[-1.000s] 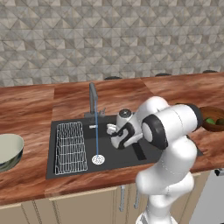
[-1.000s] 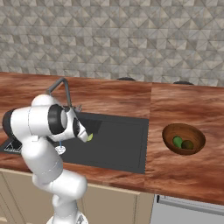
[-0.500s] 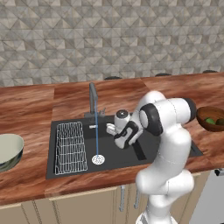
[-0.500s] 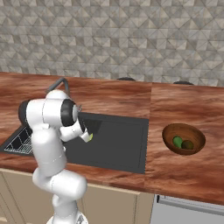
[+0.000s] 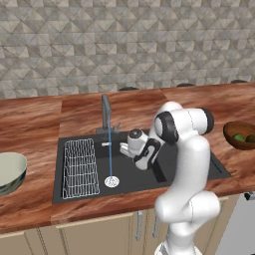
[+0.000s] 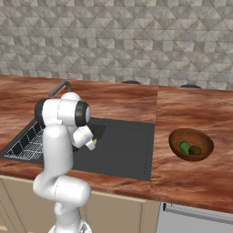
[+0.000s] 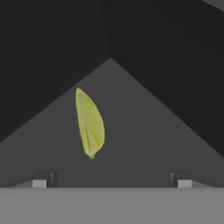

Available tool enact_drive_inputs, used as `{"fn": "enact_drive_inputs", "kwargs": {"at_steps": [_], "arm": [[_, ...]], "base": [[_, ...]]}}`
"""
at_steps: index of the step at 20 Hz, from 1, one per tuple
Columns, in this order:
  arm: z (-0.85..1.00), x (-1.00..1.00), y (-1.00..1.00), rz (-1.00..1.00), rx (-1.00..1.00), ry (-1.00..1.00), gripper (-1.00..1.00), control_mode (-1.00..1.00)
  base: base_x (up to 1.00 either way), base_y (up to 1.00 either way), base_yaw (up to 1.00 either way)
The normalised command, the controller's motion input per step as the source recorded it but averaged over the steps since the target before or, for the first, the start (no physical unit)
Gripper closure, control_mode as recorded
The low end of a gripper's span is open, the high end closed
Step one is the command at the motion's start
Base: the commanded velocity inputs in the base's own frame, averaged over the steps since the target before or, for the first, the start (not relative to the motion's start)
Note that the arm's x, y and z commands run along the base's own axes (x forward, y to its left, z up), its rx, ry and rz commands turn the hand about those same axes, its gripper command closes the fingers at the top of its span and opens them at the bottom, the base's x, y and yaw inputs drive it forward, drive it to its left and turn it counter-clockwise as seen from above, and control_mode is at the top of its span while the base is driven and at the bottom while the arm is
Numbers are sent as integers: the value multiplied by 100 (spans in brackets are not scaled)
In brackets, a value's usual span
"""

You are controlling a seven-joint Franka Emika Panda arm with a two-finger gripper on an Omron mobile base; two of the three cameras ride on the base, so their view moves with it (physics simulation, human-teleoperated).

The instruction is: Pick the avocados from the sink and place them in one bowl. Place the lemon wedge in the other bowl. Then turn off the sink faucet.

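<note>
The lemon wedge [image 7: 90,124], yellow-green and pointed, lies on the dark floor of the sink [image 5: 164,174] near a corner, and it peeks out beside the hand [image 6: 93,143]. My gripper [image 7: 111,183] hangs low in the basin just short of the wedge, open, with nothing between its fingertips [image 7: 41,182]. From the left the hand [image 5: 130,148] sits right of the faucet [image 5: 105,113], which runs a thin stream of water. Both avocados, one green [image 6: 184,147] and one dark [image 6: 195,150], rest in the brown wooden bowl [image 6: 205,141]. The pale bowl [image 5: 11,172] stands on the counter far left.
A white wire rack [image 5: 79,168] fills the sink's left part, with the round drain [image 5: 112,181] beside it under the water stream. The sink walls stand close around the hand. Wooden counter runs on all sides, with a tiled wall behind.
The arm's upper links have swung more upright, while the hand has stayed low in the sink near the lemon wedge. The jaws have stayed open.
</note>
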Motion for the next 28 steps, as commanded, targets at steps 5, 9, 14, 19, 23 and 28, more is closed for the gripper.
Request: {"fn": "enact_drive_inputs", "kwargs": {"at_steps": [5,9,14,19,23,28], "arm": [[-32,36,0,-3,0,0,-100,-100],[-22,48,0,-3,0,0,-100,-100],[-8,56,0,-4,0,0,-100,-100],[-1,57,-2,-4,0,0,-100,-100],[-3,46,-11,-3,0,2,-100,-100],[-15,44,-35,0,2,5,-100,-100]], "base": [[0,0,0],[0,0,0],[0,0,0],[0,0,0],[0,0,0],[0,0,0]]}}
